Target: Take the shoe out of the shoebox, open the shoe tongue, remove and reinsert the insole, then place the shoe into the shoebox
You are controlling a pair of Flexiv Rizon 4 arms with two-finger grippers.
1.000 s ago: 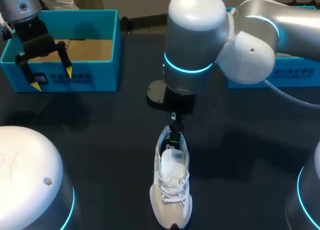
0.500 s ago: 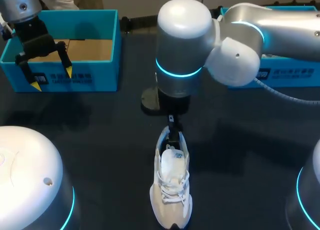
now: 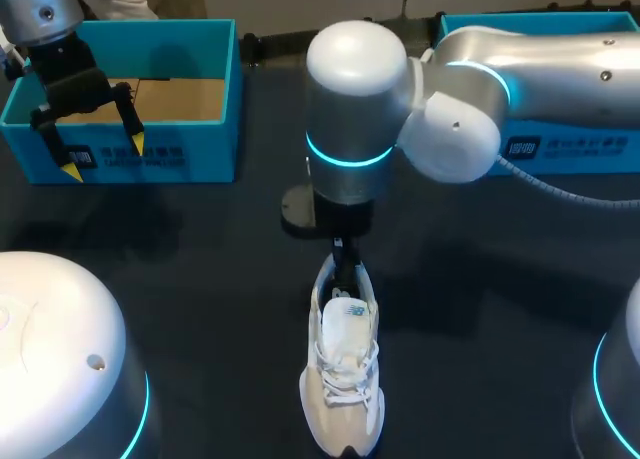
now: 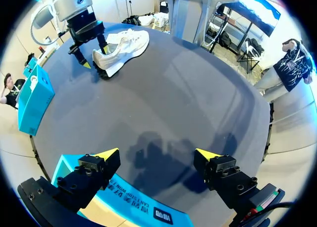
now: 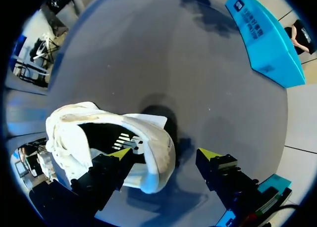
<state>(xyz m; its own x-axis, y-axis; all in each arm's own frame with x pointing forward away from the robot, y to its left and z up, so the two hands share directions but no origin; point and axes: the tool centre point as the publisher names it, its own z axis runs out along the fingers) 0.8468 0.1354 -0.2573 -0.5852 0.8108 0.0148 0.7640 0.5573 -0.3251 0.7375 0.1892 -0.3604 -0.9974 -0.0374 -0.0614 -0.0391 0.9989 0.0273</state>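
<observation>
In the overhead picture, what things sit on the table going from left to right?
open blue shoebox → white shoe → second blue box

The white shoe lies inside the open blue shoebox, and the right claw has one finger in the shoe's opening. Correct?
No. The white shoe lies on the table, outside the open blue shoebox, as the head view shows. The right claw has one finger in the shoe's opening.
</observation>
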